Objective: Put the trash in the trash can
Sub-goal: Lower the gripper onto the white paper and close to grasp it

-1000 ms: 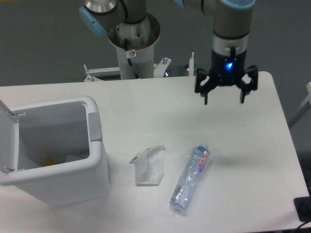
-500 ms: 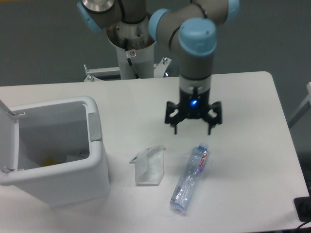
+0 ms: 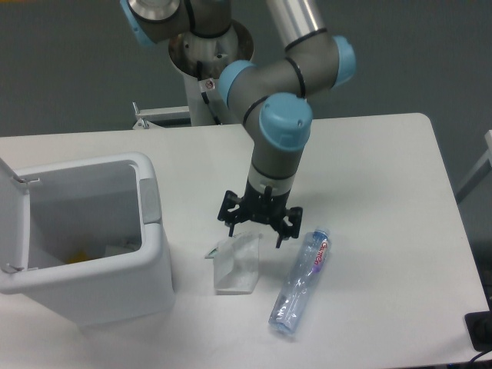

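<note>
A crumpled white translucent wrapper (image 3: 237, 265) with a small green edge lies on the table to the right of the trash can. My gripper (image 3: 256, 235) hangs open right above its far end, fingers spread to either side. To the right lies a crushed clear plastic bottle (image 3: 300, 283) with a blue cap and a red-purple label. The trash can (image 3: 81, 234) is the big white bin at the left, with its lid swung open and a grey latch tab on its right wall.
Small bits, one of them yellow, lie at the bottom of the bin. The arm's base column (image 3: 209, 61) rises behind the table's far edge. A dark object (image 3: 480, 330) sits at the table's front right corner.
The gripper has swept from the far right of the table leftwards and down. It now hovers over the wrapper and is still open. The wrapper and bottle have not moved.
</note>
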Robot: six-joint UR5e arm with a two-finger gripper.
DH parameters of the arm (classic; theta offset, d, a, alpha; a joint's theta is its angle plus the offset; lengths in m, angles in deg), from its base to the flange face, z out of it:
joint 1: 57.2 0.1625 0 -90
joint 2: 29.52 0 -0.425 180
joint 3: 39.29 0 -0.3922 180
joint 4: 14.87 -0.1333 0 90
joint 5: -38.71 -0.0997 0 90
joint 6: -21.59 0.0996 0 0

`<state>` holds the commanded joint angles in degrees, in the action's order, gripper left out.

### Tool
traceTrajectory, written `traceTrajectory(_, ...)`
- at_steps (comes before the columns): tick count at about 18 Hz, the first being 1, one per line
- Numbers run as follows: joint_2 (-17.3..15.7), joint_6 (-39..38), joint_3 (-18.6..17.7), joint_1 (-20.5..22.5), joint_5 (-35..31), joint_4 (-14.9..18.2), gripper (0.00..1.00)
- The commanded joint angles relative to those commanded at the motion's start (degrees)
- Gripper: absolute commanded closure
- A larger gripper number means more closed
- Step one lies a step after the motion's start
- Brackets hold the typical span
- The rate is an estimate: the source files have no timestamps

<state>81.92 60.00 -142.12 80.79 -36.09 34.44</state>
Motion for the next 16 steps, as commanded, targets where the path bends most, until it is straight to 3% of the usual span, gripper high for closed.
traceTrajectory(5, 2.6, -0.5, -1.1, -1.4, -0.1, -4.5, 0.00)
traceTrajectory(7, 3.5, -0.5, -1.0, -1.5, -0.3, -4.8, 0.41)
traceTrajectory(8, 3.5, -0.9, -1.0, -1.6, -0.3, -4.7, 0.68)
traceTrajectory(10, 3.8, -2.1, -1.0, -2.1, -0.3, -4.7, 0.96)
traceTrajectory(16, 4.4, -2.1, -0.2, -2.1, -0.3, -4.7, 1.00)
